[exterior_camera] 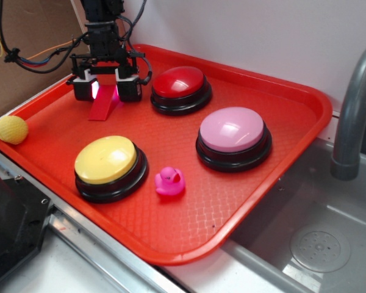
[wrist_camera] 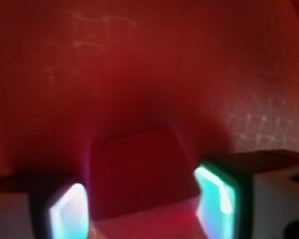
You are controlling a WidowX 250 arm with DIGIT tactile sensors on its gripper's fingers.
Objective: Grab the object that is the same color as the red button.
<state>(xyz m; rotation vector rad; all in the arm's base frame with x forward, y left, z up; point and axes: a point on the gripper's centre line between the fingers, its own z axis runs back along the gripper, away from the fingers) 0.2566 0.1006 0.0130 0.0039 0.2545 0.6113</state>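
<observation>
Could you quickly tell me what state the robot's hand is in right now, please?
Hand: down on the tray, fingers on either side of the red block; whether they are gripping it cannot be told.

- The arm above the red tray is black, boxy and ribbed, with black cables looping down both its sides.
- The gripper has two blocky black fingers with white sections on their outer sides.
- A pink-red glow shows between them in the exterior view.
- In the blurred wrist view the finger pads glow pale cyan, framed in black.
</observation>
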